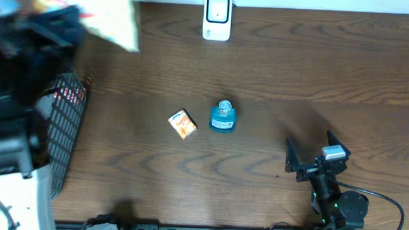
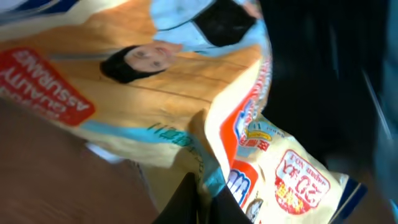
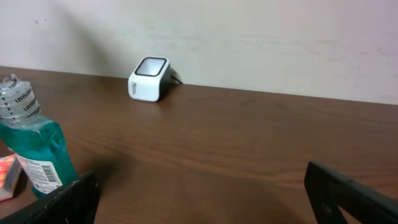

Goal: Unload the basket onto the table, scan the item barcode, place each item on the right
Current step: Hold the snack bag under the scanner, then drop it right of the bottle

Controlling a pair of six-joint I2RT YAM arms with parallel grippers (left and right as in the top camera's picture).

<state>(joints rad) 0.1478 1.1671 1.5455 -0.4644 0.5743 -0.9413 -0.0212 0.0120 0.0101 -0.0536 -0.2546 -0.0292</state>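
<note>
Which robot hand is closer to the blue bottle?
Right. The right gripper sits just right of the bottle; the left gripper is much farther left, holding a snack bag.

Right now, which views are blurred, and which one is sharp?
Overhead: the bag at top left is smeared, the table sharp. Left wrist: the bag fills the frame, soft, partly blurred. Right wrist: sharp; scanner and bottle show crisply.
</note>
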